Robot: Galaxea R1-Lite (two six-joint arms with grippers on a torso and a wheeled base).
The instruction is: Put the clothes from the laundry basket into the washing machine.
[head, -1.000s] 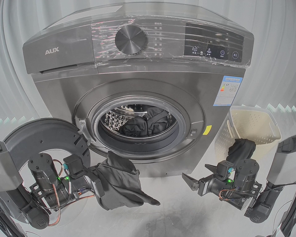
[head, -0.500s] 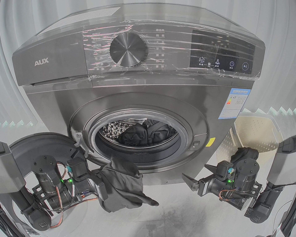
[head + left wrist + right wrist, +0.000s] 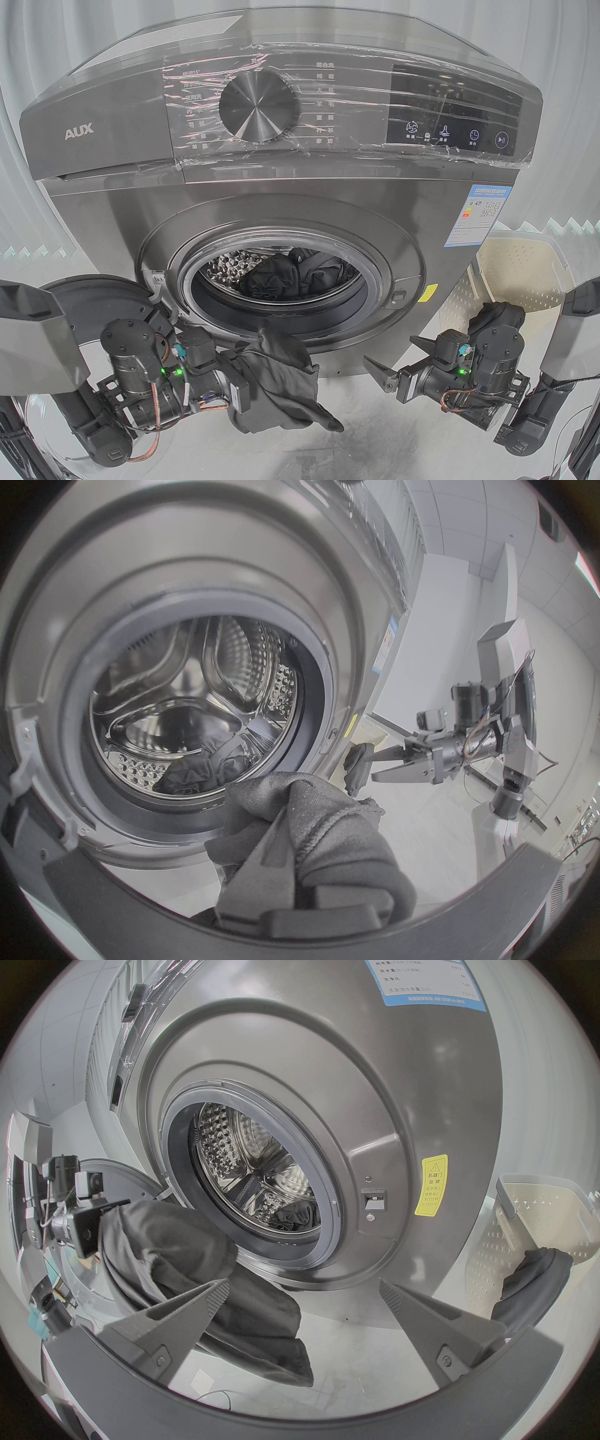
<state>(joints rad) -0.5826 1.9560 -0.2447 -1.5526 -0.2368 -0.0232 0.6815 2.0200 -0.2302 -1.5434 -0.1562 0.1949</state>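
Left gripper is clamped on a dark garment at lower centre of the head view, just under the open mouth of the washing machine, with dark clothes lying in the drum. Best play, I'd say: lift it over the door seal and push deep before letting go, so the dangling tail doesn't snag. Right gripper hovers at lower right, jaws apart and empty, near the laundry basket.
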